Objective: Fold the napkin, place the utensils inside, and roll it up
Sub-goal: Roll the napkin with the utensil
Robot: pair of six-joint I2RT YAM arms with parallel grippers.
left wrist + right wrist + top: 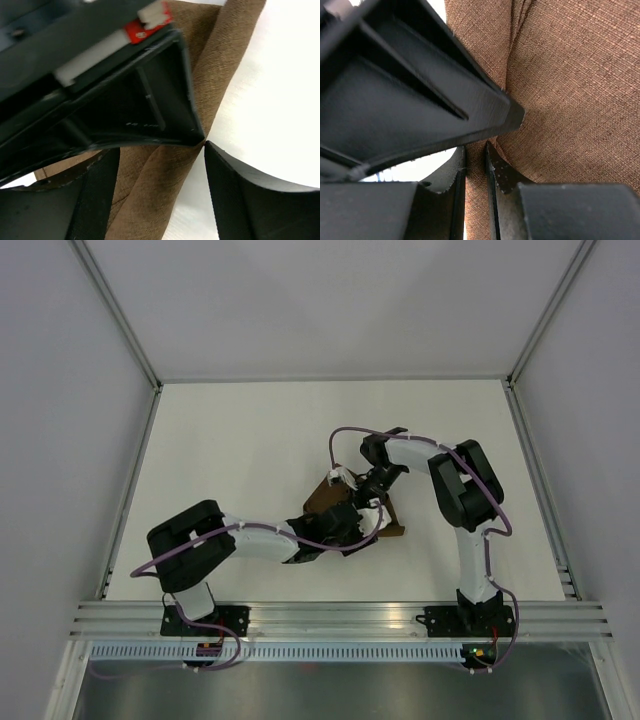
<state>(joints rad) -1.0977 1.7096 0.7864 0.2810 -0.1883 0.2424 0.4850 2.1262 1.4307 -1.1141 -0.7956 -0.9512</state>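
Both grippers crowd the dark brown square fabric napkin (320,498), bunched mid-table. The right gripper (476,155) pinches a raised fold, jaws almost closed on cloth. The left gripper (159,155) straddles that ridge, jaws wide, holding nothing. Overhead, right sits at one o'clock from left, and the cloth runs ten to four o'clock.

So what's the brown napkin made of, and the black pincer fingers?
The napkin: woven fabric, matte, perhaps a linen or cotton blend; it shows a crosshatch weave and soft folds. The right pincer fingers: seemingly hard black plastic, matte; crisp moulded edges, pale scuff specks.
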